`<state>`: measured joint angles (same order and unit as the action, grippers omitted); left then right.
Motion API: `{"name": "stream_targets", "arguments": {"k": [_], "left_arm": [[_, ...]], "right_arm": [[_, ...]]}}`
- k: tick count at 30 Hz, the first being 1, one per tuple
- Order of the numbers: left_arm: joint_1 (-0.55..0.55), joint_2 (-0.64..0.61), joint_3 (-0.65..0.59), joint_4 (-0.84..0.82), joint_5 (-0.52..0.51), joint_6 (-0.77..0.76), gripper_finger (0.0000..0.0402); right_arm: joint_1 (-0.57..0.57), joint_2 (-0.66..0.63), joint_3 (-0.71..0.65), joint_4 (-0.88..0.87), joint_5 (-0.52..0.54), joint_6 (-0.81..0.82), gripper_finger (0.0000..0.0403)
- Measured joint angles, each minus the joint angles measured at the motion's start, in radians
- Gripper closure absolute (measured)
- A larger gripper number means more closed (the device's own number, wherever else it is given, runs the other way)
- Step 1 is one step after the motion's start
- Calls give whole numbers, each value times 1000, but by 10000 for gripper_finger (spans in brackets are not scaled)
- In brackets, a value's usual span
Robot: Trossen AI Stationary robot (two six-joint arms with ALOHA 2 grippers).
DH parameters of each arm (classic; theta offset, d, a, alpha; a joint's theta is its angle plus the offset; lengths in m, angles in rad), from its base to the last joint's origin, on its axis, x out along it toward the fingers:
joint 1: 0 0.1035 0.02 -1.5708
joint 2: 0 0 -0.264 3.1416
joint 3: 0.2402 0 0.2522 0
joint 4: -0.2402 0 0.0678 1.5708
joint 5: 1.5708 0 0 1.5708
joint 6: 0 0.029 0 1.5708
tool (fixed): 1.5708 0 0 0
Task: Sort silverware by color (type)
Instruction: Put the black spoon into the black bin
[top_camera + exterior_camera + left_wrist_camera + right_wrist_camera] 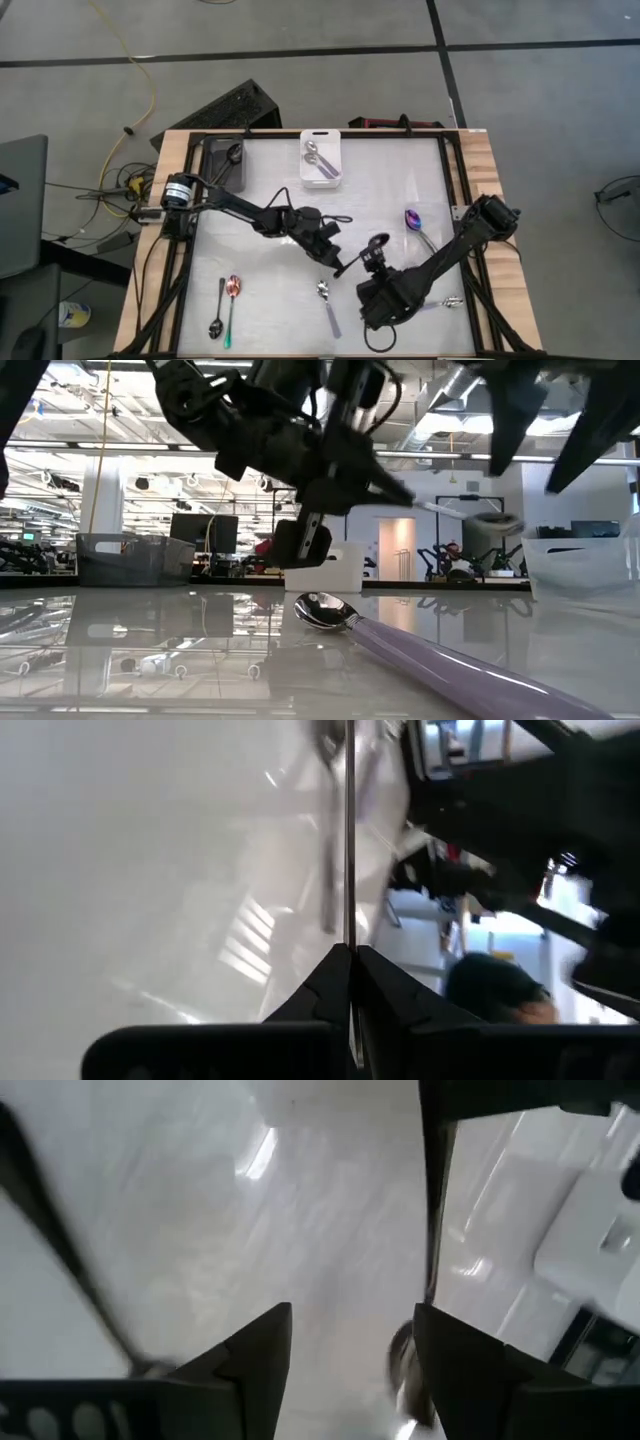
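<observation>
On the bench point(270, 180) stood three bins: a white bin point(322, 158), a dark bin point(226, 160) and a clear bin. The white bin held two silver spoons point(312, 152), the dark bin one black spoon point(232, 154). Loose spoons numbered five at least: a black spoon point(218, 308), a copper-bowled spoon point(232, 300), a lilac-handled spoon point(327, 305), a rainbow spoon point(417, 224), and a silver spoon point(447, 303) partly hidden.

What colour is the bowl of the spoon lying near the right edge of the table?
The bowl of that spoon is purple-pink and iridescent, seen best in the high view.

The desk point(270, 215) looked glossy white with bare wooden edges; a spoon point(330, 610) had a mirror-bright metal bowl and matt lilac handle.
</observation>
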<state>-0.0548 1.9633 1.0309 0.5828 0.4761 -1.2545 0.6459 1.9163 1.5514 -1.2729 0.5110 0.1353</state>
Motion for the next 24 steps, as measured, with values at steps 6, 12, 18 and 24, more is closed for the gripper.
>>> {"name": "stream_targets", "arguments": {"k": [6,12,18,24], "left_arm": [[68,-15,0,-45,-10,44,401],[87,-146,0,-158,-47,132,401],[95,-378,0,-468,-192,266,401],[94,-613,0,-872,-384,328,401]], "right_arm": [[61,-1,76,-126,-19,117,176],[142,-86,-16,-169,16,246,179],[189,-260,-253,25,64,393,180],[174,-392,-533,495,64,341,180]]}}
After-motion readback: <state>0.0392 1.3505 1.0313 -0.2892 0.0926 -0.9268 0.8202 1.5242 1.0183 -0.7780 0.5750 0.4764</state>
